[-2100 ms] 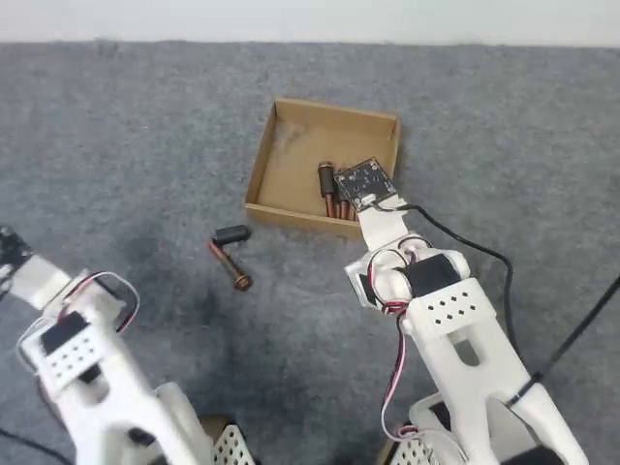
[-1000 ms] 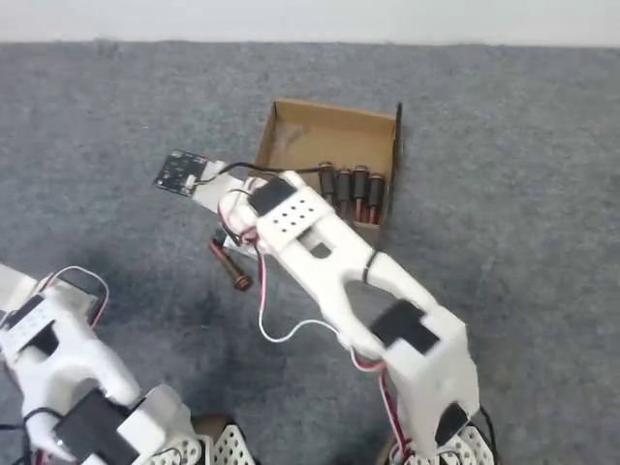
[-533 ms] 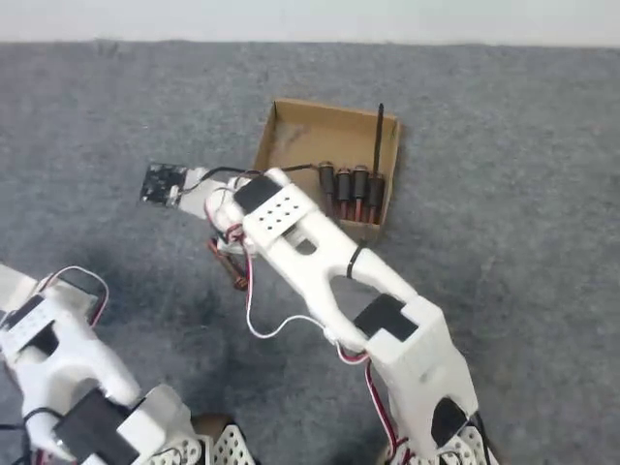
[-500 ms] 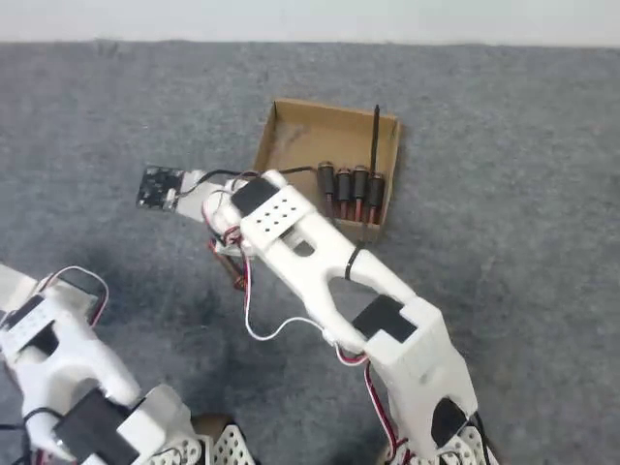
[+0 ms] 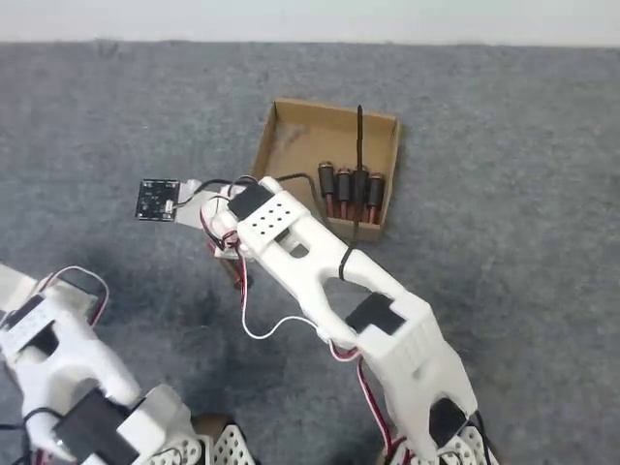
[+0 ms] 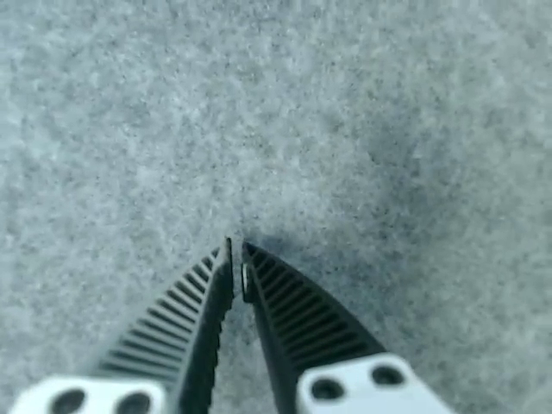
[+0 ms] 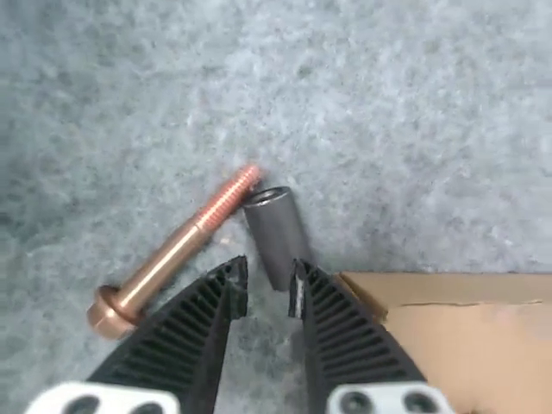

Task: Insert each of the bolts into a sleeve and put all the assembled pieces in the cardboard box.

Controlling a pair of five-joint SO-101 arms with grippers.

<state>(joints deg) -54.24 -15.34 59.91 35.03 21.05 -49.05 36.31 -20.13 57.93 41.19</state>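
- My right gripper (image 7: 267,272): jaws parted by a narrow gap, low over the grey carpet (image 7: 414,103). The tips sit on either side of the near end of the black sleeve (image 7: 269,224). I cannot tell if they touch it.
- The sleeve lies flat on the carpet, just outside a corner of the cardboard box (image 5: 286,155).
- The copper bolt (image 7: 172,254) lies loose beside the sleeve at an angle. Its threaded tip is right at the sleeve's far open end, not inside. Its flanged head lies at the near end, toward the gripper.
- My left gripper (image 6: 237,254): jaws pressed almost together, nothing between them, above bare carpet well apart from the box.
- In the box, four assembled pieces (image 5: 349,192) lie side by side along one wall. A black cable (image 5: 359,136) crosses over them.
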